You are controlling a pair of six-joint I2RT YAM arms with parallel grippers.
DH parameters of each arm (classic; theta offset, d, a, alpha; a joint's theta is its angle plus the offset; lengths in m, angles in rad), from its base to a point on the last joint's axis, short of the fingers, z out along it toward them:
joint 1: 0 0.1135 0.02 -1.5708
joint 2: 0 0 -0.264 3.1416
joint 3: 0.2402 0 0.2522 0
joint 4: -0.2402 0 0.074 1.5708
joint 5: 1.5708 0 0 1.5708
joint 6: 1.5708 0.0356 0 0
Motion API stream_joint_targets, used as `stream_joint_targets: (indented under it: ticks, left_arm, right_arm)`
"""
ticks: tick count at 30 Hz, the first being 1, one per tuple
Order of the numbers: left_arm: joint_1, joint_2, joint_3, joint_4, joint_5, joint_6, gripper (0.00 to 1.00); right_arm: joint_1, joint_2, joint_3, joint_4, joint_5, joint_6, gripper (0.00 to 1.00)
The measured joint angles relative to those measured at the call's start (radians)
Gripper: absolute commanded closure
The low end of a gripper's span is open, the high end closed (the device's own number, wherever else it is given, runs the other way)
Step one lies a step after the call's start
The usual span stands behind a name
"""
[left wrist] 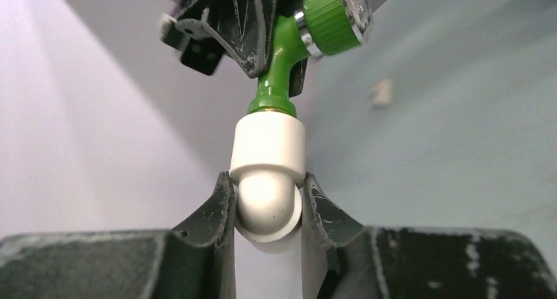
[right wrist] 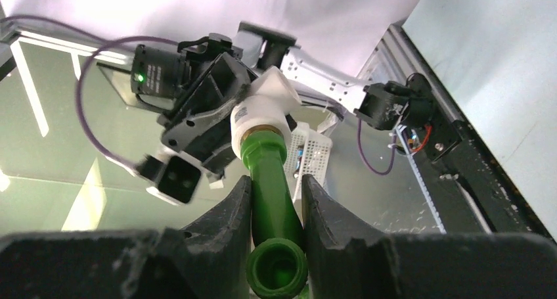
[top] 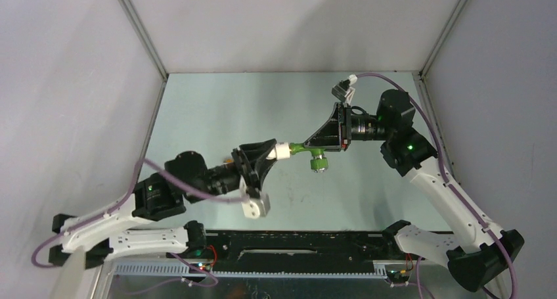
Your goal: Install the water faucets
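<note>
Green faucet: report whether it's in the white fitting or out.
In: the green faucet ends inside the white fitting; how tightly, cannot tell.

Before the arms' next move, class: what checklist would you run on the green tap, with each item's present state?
1. Left gripper shut on white elbow fitting: ok.
2. Right gripper shut on green faucet: ok.
3. Faucet's stem entered in the fitting's socket: ok.
4. Stem in line with socket: ok, in the left wrist view.
5. Stem seated fully home: cannot tell.
6. Knob free of both grippers: ok.
</note>
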Motion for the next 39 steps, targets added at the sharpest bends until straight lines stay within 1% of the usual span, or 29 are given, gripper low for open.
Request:
stream_joint_targets:
  ticks: [1, 2, 5, 8, 9, 10, 11, 12, 13, 14, 15, 16, 17, 21, 24, 26, 27, 29, 33, 34, 35, 37, 39]
  left_arm:
    - [-0.048, 0.001, 0.000, -0.001, -0.063, 0.067, 1.00]
    - [-0.120, 0.004, -0.002, 0.002, -0.159, 0.165, 1.00]
    - [-0.241, 0.018, -0.029, 0.054, -0.360, 0.396, 1.00]
    - [-0.299, 0.046, -0.035, 0.085, -0.498, 0.532, 0.99]
    - [-0.311, 0.055, -0.035, 0.096, -0.533, 0.562, 0.95]
    - [-0.319, 0.061, -0.035, 0.106, -0.564, 0.588, 0.89]
    - [-0.324, 0.064, -0.035, 0.113, -0.582, 0.602, 0.80]
    - [-0.329, 0.066, -0.035, 0.119, -0.598, 0.613, 0.66]
    - [-0.332, 0.067, -0.035, 0.122, -0.607, 0.622, 0.50]
    - [-0.336, 0.066, -0.036, 0.124, -0.619, 0.629, 0.39]
    - [-0.339, 0.064, -0.037, 0.128, -0.627, 0.640, 0.16]
    - [-0.340, 0.060, -0.041, 0.130, -0.633, 0.651, 0.02]
    - [-0.341, 0.061, -0.047, 0.132, -0.643, 0.670, 0.01]
    - [-0.348, 0.039, -0.092, 0.144, -0.667, 0.668, 0.00]
    - [-0.360, -0.013, -0.124, 0.143, -0.678, 0.622, 0.00]
    - [-0.369, -0.050, -0.136, 0.135, -0.678, 0.560, 0.00]
    - [-0.373, -0.071, -0.138, 0.126, -0.675, 0.505, 0.00]
    - [-0.376, -0.109, -0.137, 0.113, -0.671, 0.343, 0.00]
    - [-0.351, -0.146, -0.094, 0.091, -0.691, -0.132, 0.00]
    - [-0.323, -0.145, -0.067, 0.083, -0.691, -0.284, 0.00]
    - [-0.297, -0.145, -0.051, 0.081, -0.692, -0.394, 0.00]
    - [-0.203, -0.147, -0.019, 0.070, -0.675, -0.697, 0.00]
    - [-0.107, -0.148, -0.007, 0.047, -0.645, -0.954, 0.00]
  right_arm:
    - [0.000, -0.001, 0.000, 0.005, -0.003, 0.006, 1.00]
    - [0.001, -0.003, 0.000, 0.011, -0.008, 0.014, 1.00]
    - [-0.002, -0.006, 0.002, 0.027, -0.009, 0.024, 1.00]
    - [-0.010, -0.005, 0.002, 0.034, -0.006, 0.026, 1.00]
    - [-0.013, -0.005, 0.002, 0.041, -0.005, 0.025, 1.00]
    - [-0.014, -0.005, 0.002, 0.047, -0.003, 0.025, 1.00]
    - [-0.014, -0.005, 0.002, 0.053, -0.001, 0.026, 1.00]
    - [-0.014, -0.005, 0.002, 0.060, 0.000, 0.026, 1.00]
    - [-0.014, -0.005, 0.002, 0.063, 0.000, 0.026, 1.00]
    - [-0.014, -0.005, 0.002, 0.066, 0.000, 0.026, 1.00]
    - [-0.014, -0.005, 0.002, 0.068, 0.000, 0.028, 1.00]
    - [-0.014, -0.005, 0.002, 0.065, 0.003, 0.031, 1.00]
    - [-0.014, -0.005, 0.002, 0.053, 0.009, 0.030, 1.00]
    - [-0.026, 0.010, 0.002, -0.008, 0.021, 0.025, 1.00]
    - [-0.044, 0.014, -0.002, -0.034, 0.026, 0.017, 1.00]
    - [-0.055, 0.014, -0.002, -0.047, 0.027, 0.007, 1.00]
    - [-0.062, 0.014, -0.002, -0.053, 0.027, 0.000, 1.00]
    - [-0.074, 0.014, -0.002, -0.068, 0.026, -0.012, 1.00]
    - [-0.102, 0.012, -0.002, -0.091, 0.026, -0.047, 1.00]
    - [-0.107, 0.011, -0.002, -0.096, 0.026, -0.060, 1.00]
    - [-0.111, 0.009, -0.002, -0.099, 0.025, -0.067, 1.00]
    - [-0.119, 0.002, -0.002, -0.106, 0.024, -0.089, 1.00]
    - [-0.125, -0.006, -0.002, -0.113, 0.019, -0.112, 1.00]
